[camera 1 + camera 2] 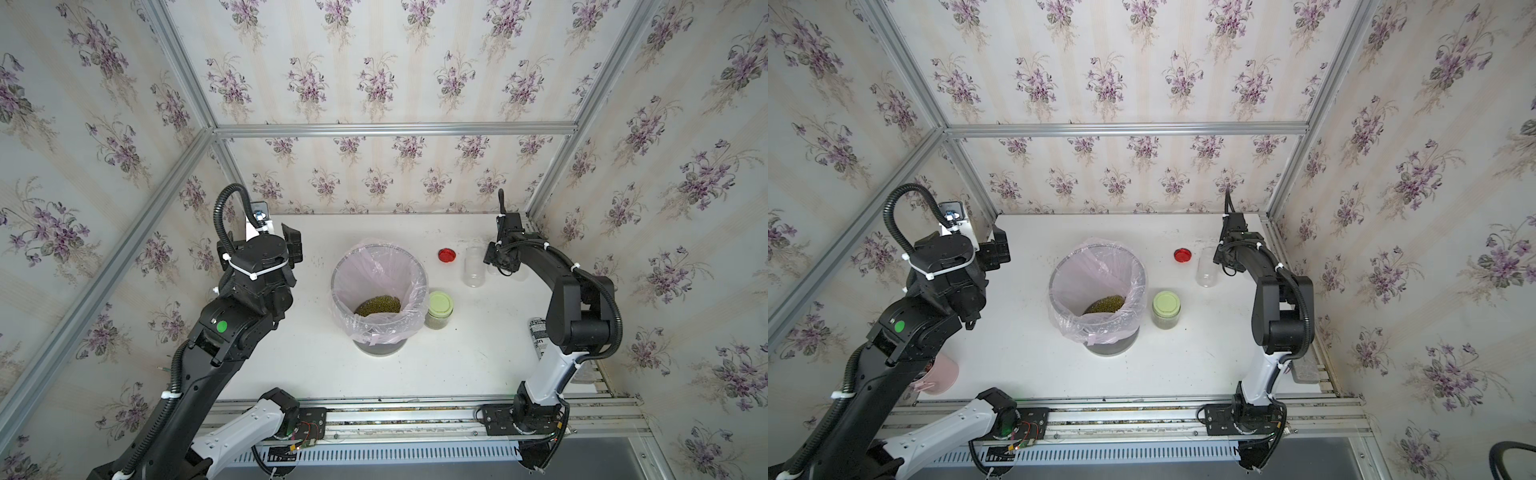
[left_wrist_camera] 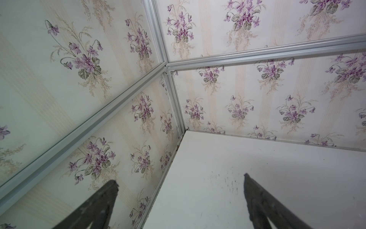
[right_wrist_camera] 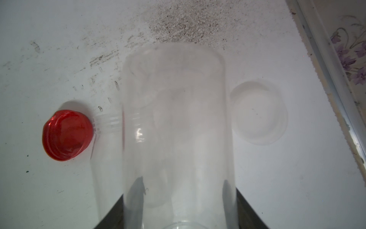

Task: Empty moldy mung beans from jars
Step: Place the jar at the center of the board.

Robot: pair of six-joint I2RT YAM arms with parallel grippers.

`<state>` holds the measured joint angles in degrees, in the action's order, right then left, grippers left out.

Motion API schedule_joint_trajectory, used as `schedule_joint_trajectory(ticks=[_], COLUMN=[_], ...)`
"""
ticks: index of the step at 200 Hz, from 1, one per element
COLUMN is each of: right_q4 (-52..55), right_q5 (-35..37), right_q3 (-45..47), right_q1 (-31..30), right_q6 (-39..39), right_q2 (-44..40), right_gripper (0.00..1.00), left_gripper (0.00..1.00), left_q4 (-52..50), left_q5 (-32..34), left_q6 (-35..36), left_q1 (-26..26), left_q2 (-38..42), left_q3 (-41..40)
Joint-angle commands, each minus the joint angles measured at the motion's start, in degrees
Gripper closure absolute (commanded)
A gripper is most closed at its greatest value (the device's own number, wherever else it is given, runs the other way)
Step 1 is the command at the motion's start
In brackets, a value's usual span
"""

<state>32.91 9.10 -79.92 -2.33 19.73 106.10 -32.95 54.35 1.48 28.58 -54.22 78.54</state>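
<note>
Two jars are showing plainly for you in both top views; the mung beans (image 1: 377, 306) (image 1: 1104, 304) are mostly lying in a heap at the bottom of the bin (image 1: 380, 348), inside its pink liner (image 1: 357, 266); a lidded jar (image 1: 439, 309) (image 1: 1166, 309) with a pale green cap is standing upright just beside the bin, with more greenish grains showing low inside it; an empty jar (image 1: 473, 266), uncapped, is lying on its side between the red lid (image 1: 446, 254) and your right gripper (image 1: 500, 262).

In the left wrist view your left gripper (image 2: 180, 178) is standing spread wide and holding nothing; its fingers (image 2: 95, 208) are framing only bare table (image 2: 257, 158) and wallpaper (image 2: 89, 69).

In the right wrist view your right gripper is pinching a third clear jar, the gripped jar (image 3: 174, 119), between its two dark fingers; this jar is looking empty; the empty jar is showing beside it on the red lid's side, its threaded neck close to that lid; the red lid is lying flat on the table.
</note>
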Motion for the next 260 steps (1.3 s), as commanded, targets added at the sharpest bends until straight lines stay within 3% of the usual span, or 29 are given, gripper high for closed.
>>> schedule_joint_trajectory(ticks=[1, 127, 212, 260], right_q4=[-1.4, -5.2, -4.6, -3.3], right_q5=[0.6, -4.7, -5.8, -5.6], right_q3=[-0.4, 0.8, -0.3, -1.1], right_q1=[0.6, 2.1, 2.2, 2.2], right_q6=[0.3, 0.0, -0.1, -0.2], right_q2=[1.5, 6.6, 7.8, 7.2], right_gripper=[0.65, 0.58, 0.28, 0.24], left_gripper=[0.00, 0.00, 0.00, 0.00], left_q4=[0.6, 0.6, 0.6, 0.5], left_q5=[-0.4, -3.8, -5.9, -6.7], left_q6=[-0.7, -1.7, -1.7, -1.6], left_q1=[-0.2, -1.3, -1.8, -1.9], left_q2=[-0.2, -2.5, -2.3, -2.4], left_q3=[-0.2, -0.7, -0.9, -0.8])
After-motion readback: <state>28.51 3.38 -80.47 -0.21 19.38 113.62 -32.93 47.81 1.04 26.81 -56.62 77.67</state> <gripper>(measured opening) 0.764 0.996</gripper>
